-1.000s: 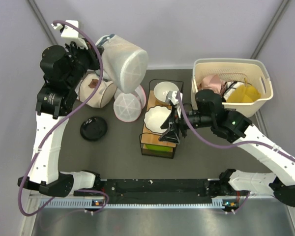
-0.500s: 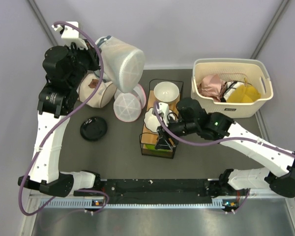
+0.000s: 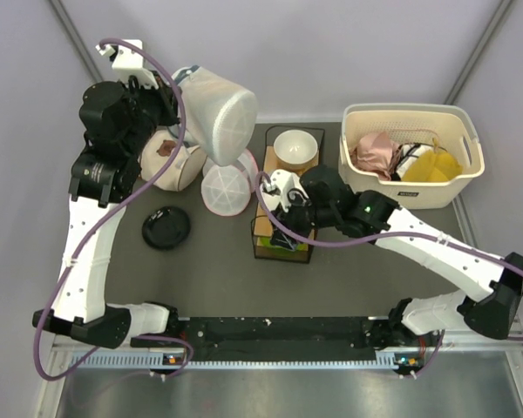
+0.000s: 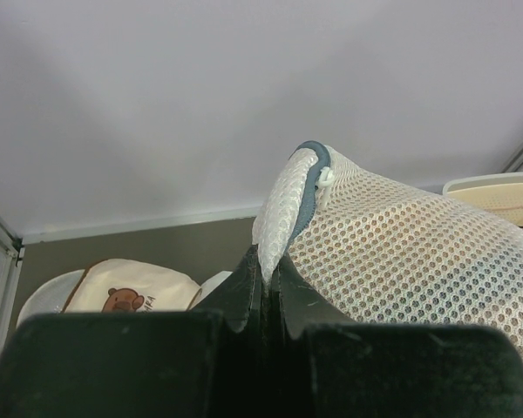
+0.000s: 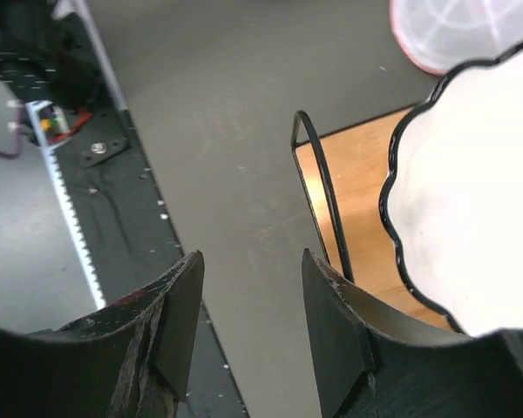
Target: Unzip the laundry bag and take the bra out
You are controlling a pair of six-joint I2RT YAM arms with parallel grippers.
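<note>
The laundry bag (image 3: 220, 111), a round drum of white mesh with greyish trim, hangs tilted in the air at the back left. My left gripper (image 3: 176, 106) is shut on a fold of its mesh next to the trim (image 4: 309, 170). In the left wrist view the mesh (image 4: 401, 252) fills the right side, and the left gripper (image 4: 268, 272) pinches its edge. The bra does not show in any view. My right gripper (image 3: 281, 219) is part open against the bowl rack, pushing it back, nothing between its fingers. In the right wrist view the right gripper (image 5: 248, 266) points at bare table.
A black wire bowl rack (image 3: 281, 253) on a wooden base holds a white bowl (image 3: 295, 146) and a scalloped bowl (image 5: 471, 209). A beige basket (image 3: 460, 122) of garments stands at the right. A beige mesh bag (image 3: 170, 167), a pink-trimmed mesh bag (image 3: 225, 190) and a black dish (image 3: 166, 228) lie on the left.
My right arm has swung left over the bowl rack and its jaws have narrowed a little. The left gripper and the lifted bag have hardly moved.
</note>
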